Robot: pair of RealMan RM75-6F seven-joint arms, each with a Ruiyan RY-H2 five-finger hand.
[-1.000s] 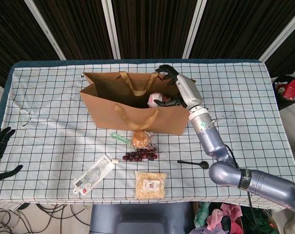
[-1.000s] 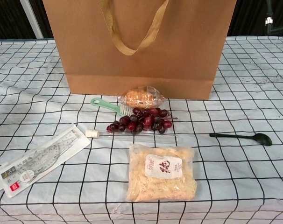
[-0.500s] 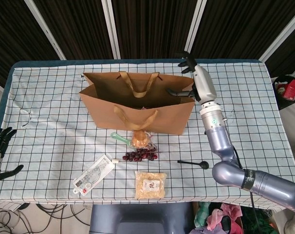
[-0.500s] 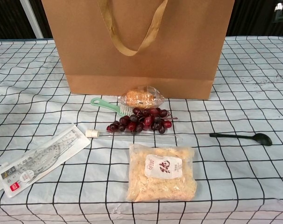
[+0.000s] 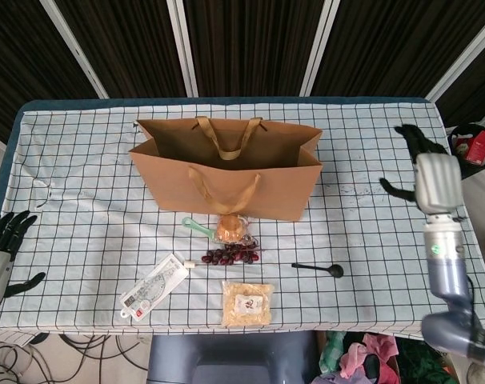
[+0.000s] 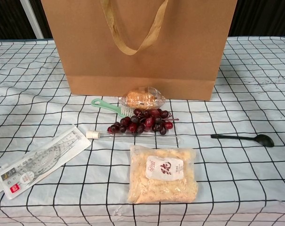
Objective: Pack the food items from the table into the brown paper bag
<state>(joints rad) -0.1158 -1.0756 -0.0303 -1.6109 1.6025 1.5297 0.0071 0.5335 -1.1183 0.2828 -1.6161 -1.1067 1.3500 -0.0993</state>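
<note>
Now both hands empty, fingers spread: right hand [image 5: 425,164], left hand [image 5: 2,244].

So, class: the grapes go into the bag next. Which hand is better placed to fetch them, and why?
Probably the right hand: open, raised over the table. The left hand sits over the table's left side. Both are far from the grapes.

Even, bright overhead light leaves only soft, short shadows under the brown paper bag [image 5: 226,172] and grapes [image 6: 141,121], without glare, both views sharp, though the wrapped bun [image 6: 141,99] looks slightly blurred and the far background stays dark.
</note>
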